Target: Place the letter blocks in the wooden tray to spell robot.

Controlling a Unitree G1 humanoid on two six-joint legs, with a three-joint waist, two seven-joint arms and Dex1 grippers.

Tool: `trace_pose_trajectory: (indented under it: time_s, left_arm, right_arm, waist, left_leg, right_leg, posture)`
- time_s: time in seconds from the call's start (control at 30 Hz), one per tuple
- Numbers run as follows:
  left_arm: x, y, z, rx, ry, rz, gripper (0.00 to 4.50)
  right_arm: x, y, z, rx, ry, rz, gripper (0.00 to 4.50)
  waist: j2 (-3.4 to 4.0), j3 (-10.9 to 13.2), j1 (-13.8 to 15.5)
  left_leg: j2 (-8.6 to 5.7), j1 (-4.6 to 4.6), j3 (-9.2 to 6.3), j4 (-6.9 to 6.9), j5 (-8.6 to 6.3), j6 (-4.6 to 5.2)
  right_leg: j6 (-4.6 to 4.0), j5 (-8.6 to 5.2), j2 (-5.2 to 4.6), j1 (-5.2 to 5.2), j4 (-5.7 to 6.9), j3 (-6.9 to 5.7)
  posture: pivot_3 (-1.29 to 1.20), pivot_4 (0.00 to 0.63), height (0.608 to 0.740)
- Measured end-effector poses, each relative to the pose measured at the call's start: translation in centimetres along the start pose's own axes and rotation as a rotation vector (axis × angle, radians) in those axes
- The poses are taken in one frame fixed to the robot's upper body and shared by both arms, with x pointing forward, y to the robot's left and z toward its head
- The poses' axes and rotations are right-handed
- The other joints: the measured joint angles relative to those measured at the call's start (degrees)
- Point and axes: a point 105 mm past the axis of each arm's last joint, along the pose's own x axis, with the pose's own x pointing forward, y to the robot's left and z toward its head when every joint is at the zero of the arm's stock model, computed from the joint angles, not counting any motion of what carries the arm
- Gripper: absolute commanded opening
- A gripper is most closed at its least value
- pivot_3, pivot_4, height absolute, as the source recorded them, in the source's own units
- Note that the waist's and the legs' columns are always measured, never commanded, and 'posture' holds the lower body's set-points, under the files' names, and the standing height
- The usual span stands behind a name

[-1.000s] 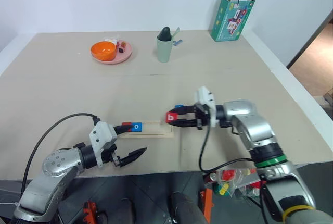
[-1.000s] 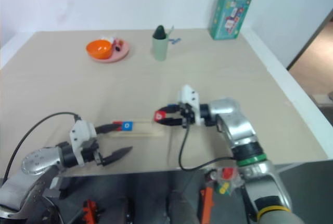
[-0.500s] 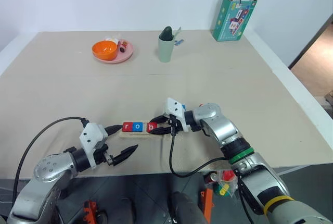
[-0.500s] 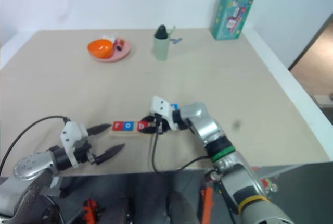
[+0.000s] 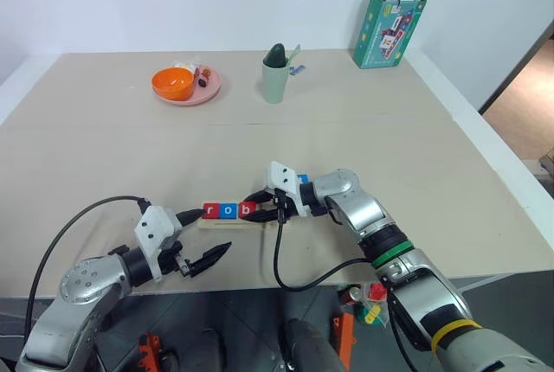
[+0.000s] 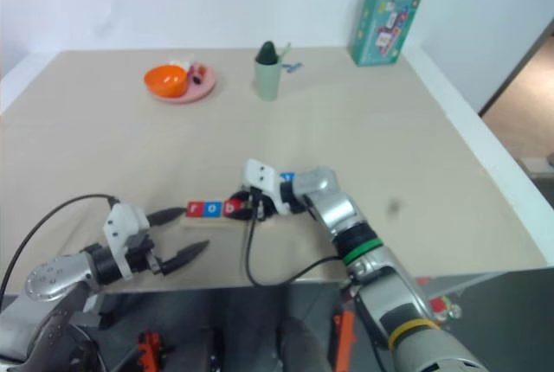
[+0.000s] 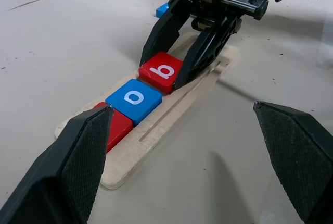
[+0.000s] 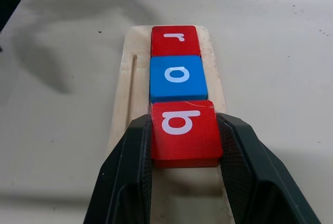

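The wooden tray [image 5: 235, 220] lies near the table's front edge. In its slot stand a red r block [image 8: 175, 40], a blue o block [image 8: 177, 77] and a red b block [image 8: 184, 130] in a row. My right gripper [image 5: 260, 208] reaches in from the right and is shut on the b block, which rests against the o. A further blue block [image 5: 302, 179] lies just behind the right gripper's wrist. Wide open, my left gripper [image 5: 213, 232] hovers at the tray's left end with nothing between its fingers.
At the back stand a pink plate [image 5: 208, 93] with an orange bowl, a green cup [image 5: 274, 79] and a teal carton [image 5: 387, 19]. The table's front edge runs just below the tray. A black cable hangs from each wrist.
My right gripper carried the b block left and down into the tray, beside the o. Over the last half second it barely shifted. The left gripper drew back a little to the left.
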Motion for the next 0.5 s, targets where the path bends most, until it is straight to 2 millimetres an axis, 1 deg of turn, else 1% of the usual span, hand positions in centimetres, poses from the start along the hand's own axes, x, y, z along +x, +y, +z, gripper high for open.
trace_pose_trajectory:
  time_s: [0.5]
  left_arm:
    - [0.16, -0.43, -0.18, 0.005, 0.009, -0.029, 4.50]
  right_arm:
    - [0.11, 0.01, 0.01, 0.004, -0.002, -0.002, 1.22]
  waist:
    - [0.00, 0.00, -0.01]
  left_leg:
    - [0.00, 0.00, 0.00, 0.00, 0.00, 0.00]
  right_leg:
    - [-0.01, 0.00, 0.00, -0.01, 0.00, 0.00]
  posture:
    - [0.00, 0.150, 0.740]
